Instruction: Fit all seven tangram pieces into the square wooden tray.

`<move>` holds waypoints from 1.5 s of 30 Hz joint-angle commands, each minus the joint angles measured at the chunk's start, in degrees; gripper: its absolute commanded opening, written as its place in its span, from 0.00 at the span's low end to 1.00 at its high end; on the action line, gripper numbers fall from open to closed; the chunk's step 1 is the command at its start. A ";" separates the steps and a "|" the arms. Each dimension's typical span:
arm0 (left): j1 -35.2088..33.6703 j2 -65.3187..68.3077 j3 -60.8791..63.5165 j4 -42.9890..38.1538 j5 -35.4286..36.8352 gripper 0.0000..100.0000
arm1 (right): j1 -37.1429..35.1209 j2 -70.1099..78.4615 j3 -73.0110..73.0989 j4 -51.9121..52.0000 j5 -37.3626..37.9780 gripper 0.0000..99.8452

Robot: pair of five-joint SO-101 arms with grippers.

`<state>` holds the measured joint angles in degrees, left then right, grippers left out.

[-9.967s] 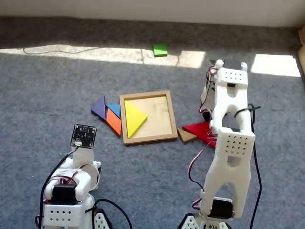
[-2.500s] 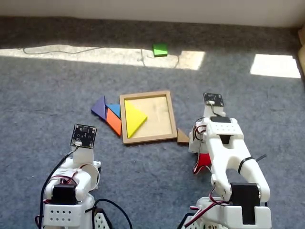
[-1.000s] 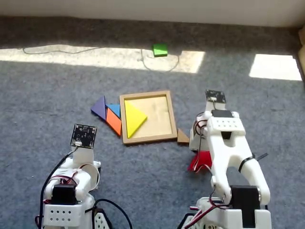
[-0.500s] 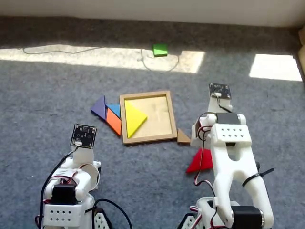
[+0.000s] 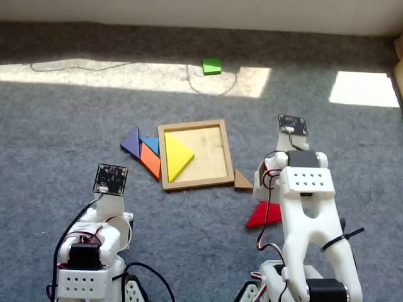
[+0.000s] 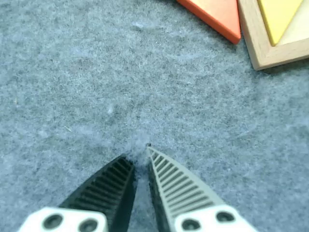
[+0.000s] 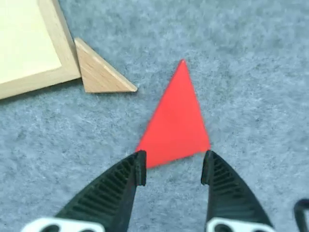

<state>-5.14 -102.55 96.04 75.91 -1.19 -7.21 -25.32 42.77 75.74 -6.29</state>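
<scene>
- the red triangle (image 7: 176,121) lies flat on the grey carpet (image 5: 63,113), outside the wooden tray (image 5: 192,183) and off its near right corner.
- my right gripper (image 7: 174,166) hangs over the triangle's wide end, fingers spread, one to each side of that edge, pinching nothing.
- the small tan triangle (image 7: 99,72) sits against the tray's rim, near the red tip but apart from it.
- the yellow triangle (image 5: 176,156) lies inside the tray by its left wall.
- the orange piece (image 5: 150,160), blue piece (image 5: 151,145) and purple triangle (image 5: 131,141) cluster at the tray's left outer side.
- the green piece (image 5: 212,65) lies well apart, on the far carpet.
- my left gripper (image 6: 141,157) is low over bare carpet near the orange piece, fingers pressed together on nothing.
</scene>
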 commanded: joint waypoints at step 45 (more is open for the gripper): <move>-0.48 -1.27 1.19 0.18 -0.18 0.01 | -2.51 3.91 0.57 -11.03 12.40 0.04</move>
<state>-5.14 -102.55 96.04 75.91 -1.19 -10.11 -17.41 44.35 64.22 5.41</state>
